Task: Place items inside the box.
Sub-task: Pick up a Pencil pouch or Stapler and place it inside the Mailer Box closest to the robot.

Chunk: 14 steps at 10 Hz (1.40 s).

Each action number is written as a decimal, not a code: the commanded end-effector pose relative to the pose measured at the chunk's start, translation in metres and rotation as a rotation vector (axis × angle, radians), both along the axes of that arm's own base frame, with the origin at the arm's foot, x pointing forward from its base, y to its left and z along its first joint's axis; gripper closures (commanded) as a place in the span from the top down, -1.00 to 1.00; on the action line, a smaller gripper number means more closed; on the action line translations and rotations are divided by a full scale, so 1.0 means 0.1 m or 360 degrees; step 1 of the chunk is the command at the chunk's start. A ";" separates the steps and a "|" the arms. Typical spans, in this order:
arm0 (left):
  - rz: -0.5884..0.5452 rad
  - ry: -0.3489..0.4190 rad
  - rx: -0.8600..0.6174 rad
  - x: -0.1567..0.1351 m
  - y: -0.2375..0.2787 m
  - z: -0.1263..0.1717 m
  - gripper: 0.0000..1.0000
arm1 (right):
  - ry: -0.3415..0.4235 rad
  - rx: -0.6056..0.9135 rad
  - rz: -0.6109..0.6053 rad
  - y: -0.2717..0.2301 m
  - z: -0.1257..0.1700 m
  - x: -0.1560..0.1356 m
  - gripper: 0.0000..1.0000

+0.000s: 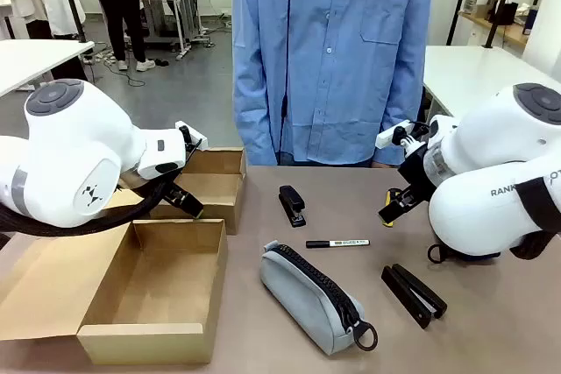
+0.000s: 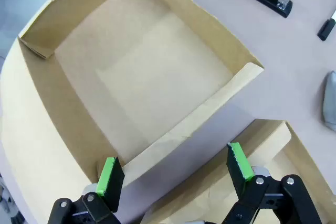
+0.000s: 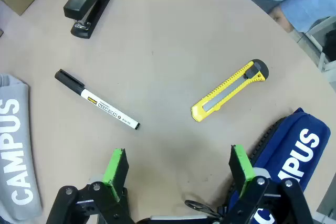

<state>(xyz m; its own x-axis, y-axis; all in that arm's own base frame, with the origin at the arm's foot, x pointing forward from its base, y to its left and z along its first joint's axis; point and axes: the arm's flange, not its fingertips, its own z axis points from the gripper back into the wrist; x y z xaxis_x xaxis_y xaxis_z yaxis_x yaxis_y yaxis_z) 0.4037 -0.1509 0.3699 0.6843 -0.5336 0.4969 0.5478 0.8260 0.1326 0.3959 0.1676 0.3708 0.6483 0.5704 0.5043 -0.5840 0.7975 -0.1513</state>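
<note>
A grey fabric pouch (image 1: 316, 299) with a black zip lies at the table's front middle. Behind it lie a black marker (image 1: 337, 243) and one black stapler (image 1: 292, 205); a second stapler (image 1: 414, 294) lies to the right. An open cardboard box (image 1: 158, 291) sits front left. My left gripper (image 1: 188, 203) hovers open over the boxes, its green pads (image 2: 110, 174) apart and empty. My right gripper (image 1: 394, 208) hangs open above the table, near the marker (image 3: 97, 100) and a stapler (image 3: 92, 3), with the grey pouch (image 3: 16, 150) to one side.
A second, smaller open box (image 1: 210, 183) stands behind the first and shows empty (image 2: 142, 72). A yellow utility knife (image 3: 229, 90) and a blue pouch (image 3: 291, 156) lie under my right arm. A person in a blue shirt (image 1: 333, 50) stands at the far edge.
</note>
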 end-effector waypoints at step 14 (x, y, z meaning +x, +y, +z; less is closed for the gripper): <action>0.0000 0.0000 0.0000 0.00 0.00 0.00 1.00 | 0.0000 -0.0001 0.0001 0.00 0.00 0.00 1.00</action>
